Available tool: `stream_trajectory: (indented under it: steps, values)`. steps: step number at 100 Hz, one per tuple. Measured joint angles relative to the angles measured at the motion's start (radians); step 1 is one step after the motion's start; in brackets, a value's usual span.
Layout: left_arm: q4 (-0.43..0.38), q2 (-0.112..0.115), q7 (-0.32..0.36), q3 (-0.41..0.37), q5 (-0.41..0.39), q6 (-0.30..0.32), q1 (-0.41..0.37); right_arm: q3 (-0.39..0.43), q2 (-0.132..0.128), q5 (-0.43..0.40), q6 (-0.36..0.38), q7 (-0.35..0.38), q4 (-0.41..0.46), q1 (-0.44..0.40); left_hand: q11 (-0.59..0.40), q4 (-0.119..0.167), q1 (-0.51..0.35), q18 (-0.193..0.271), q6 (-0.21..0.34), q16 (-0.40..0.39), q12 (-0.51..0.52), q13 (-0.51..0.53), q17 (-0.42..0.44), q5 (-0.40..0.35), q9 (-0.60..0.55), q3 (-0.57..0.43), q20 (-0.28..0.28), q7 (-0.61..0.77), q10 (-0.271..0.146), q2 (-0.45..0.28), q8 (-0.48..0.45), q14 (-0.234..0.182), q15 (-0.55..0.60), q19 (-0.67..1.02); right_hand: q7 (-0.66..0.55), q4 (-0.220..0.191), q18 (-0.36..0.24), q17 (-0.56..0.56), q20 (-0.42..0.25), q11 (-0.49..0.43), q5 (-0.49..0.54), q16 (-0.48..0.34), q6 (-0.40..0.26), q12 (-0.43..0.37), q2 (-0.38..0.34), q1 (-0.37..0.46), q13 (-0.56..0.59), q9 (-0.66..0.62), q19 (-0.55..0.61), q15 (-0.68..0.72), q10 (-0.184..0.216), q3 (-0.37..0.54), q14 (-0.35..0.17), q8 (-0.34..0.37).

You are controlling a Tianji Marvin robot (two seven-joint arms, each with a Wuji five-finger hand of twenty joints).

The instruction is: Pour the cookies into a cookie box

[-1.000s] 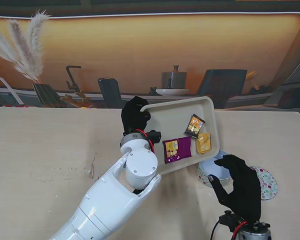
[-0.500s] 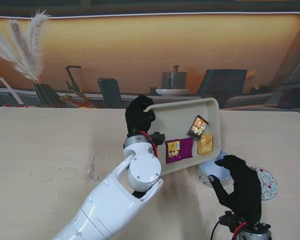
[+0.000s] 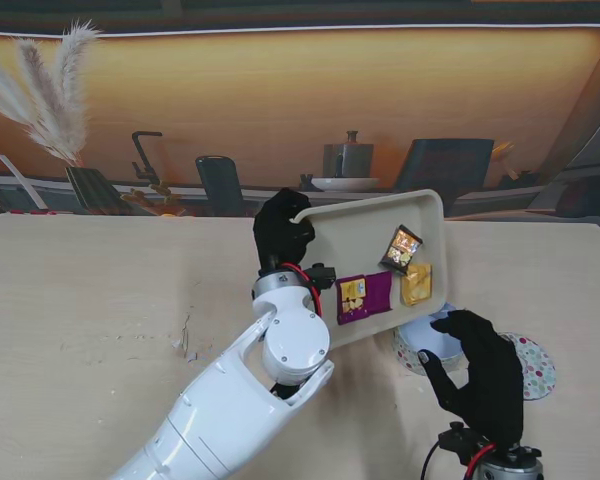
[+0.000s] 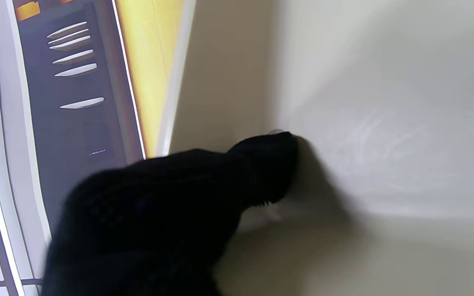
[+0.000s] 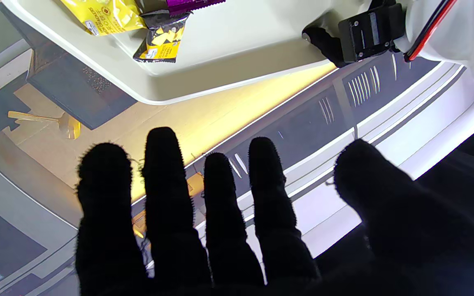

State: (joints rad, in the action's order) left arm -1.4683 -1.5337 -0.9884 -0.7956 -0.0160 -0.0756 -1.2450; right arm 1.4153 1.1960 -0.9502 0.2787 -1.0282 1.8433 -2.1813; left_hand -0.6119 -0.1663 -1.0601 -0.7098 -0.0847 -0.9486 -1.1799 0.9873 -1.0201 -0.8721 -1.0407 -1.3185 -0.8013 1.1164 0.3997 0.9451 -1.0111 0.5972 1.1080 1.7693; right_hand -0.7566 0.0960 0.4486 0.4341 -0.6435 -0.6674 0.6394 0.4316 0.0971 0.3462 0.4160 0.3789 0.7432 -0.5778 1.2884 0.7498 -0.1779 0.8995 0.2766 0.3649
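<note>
My left hand (image 3: 280,235) is shut on the left rim of a cream tray (image 3: 340,235) and holds it tilted above the table. A purple packet (image 3: 365,297), a yellow packet (image 3: 416,284) and a dark packet (image 3: 402,248) lie toward the tray's right, lowered end. Under that end sits the round cookie box (image 3: 430,342), pale blue inside, partly hidden by the tray. My right hand (image 3: 485,385) is open, fingers spread, just nearer to me than the box. The left wrist view shows a black fingertip (image 4: 261,172) pressed on the tray wall (image 4: 385,102). The right wrist view shows spread fingers (image 5: 220,213) and the tray (image 5: 228,41).
A round patterned lid (image 3: 533,365) lies on the table right of the box, beside my right hand. My white left forearm (image 3: 240,400) crosses the middle of the table. Pampas grass (image 3: 50,100) stands at the far left edge.
The left hand has carried the tray a little to the right and tipped it further. The packets have stayed in about the same place on it. The right hand has not moved.
</note>
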Motion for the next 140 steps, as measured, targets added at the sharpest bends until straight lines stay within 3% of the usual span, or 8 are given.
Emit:
stream_trajectory:
  steps: [28, 89, 106, 140]
  values:
    - [0.004, 0.0, 0.006, 0.018, -0.054, -0.013, 0.003, 0.001, 0.001, -0.002, 0.001, -0.01, 0.001, -0.002, 0.0, 0.0, 0.0, 0.0, 0.01, 0.0, 0.0, 0.0, 0.0, 0.0, 0.0, 0.0, 0.0, 0.0, 0.0, 0.0, 0.001, 0.0, 0.0, 0.0, 0.0, 0.0, 0.0, 0.0, 0.0, 0.0, 0.0, 0.0, 0.0, 0.0, 0.0, 0.0, 0.0, 0.0, 0.0, 0.0, 0.0, 0.0, 0.0, 0.0]
    - [-0.001, -0.001, 0.006, 0.036, -0.069, 0.028, -0.001, 0.001, 0.002, -0.002, 0.0, -0.015, 0.006, -0.008, 0.0, 0.0, 0.0, 0.0, 0.01, 0.0, 0.0, 0.0, 0.0, 0.0, 0.0, 0.0, 0.0, 0.0, 0.0, 0.0, 0.002, 0.0, 0.0, 0.0, 0.0, 0.0, 0.0, 0.0, 0.0, 0.0, 0.0, 0.0, 0.019, 0.0, 0.0, 0.0, -0.002, 0.0, 0.0, -0.006, -0.004, 0.0, 0.0, 0.0]
    - [0.019, -0.003, -0.008, 0.057, -0.136, 0.013, 0.006, 0.001, 0.002, -0.001, 0.0, -0.013, 0.006, -0.008, 0.0, 0.0, 0.0, -0.001, 0.011, 0.0, 0.0, 0.001, -0.001, 0.0, -0.002, 0.0, 0.0, 0.0, 0.0, 0.001, 0.002, 0.0, 0.0, 0.006, 0.0, 0.0, 0.0, 0.0, 0.001, 0.0, 0.0, 0.0, 0.019, 0.001, 0.0, 0.0, -0.002, 0.0, 0.0, -0.006, -0.005, 0.0, 0.0, 0.0]
    - [0.018, -0.006, -0.009, 0.056, -0.124, 0.024, 0.002, 0.0, 0.002, 0.0, -0.002, -0.012, 0.006, -0.007, 0.0, 0.0, 0.001, -0.001, 0.011, 0.0, 0.0, 0.001, -0.001, 0.0, -0.007, 0.0, 0.0, 0.0, 0.0, 0.004, 0.002, 0.0, 0.0, 0.006, 0.0, 0.0, 0.0, 0.0, 0.009, 0.0, 0.0, 0.0, 0.019, 0.002, 0.0, 0.0, -0.002, 0.0, 0.0, -0.006, -0.005, 0.0, 0.0, 0.0]
